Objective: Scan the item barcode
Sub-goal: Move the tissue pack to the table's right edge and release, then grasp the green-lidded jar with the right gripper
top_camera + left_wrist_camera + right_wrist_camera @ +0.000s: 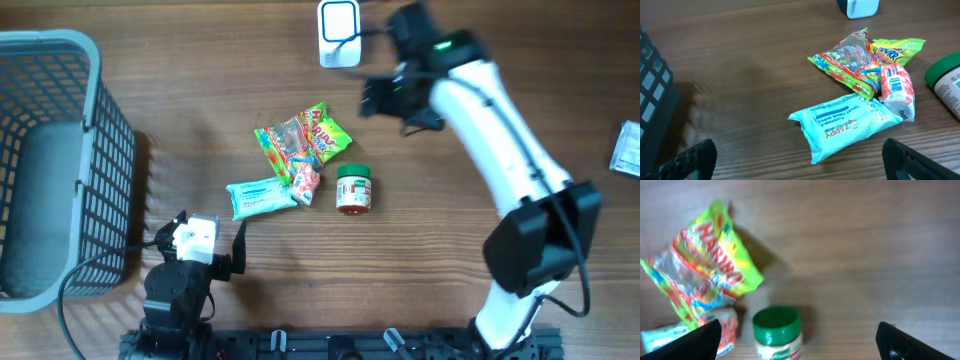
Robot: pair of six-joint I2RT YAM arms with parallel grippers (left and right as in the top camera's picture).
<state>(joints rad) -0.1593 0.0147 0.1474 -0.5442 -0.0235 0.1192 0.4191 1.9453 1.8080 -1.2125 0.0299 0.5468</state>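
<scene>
Several items lie mid-table: a turquoise tissue pack (262,196) (850,122), a clear candy bag (285,145) (850,57), a yellow-green Haribo bag (322,130) (715,255), a small red-and-white pack (305,182) (896,90) and a green-lidded jar (353,189) (776,327). A white scanner (338,33) (857,7) stands at the far edge. My right gripper (398,108) (802,342) hovers open beyond the jar, holding nothing. My left gripper (210,228) (800,169) is open near the front, just short of the tissue pack, also holding nothing.
A grey mesh basket (95,110) (652,95) fills the left side of the table. A small white-and-blue packet (627,150) lies at the right edge. Bare wood shows between the items and the right arm's base.
</scene>
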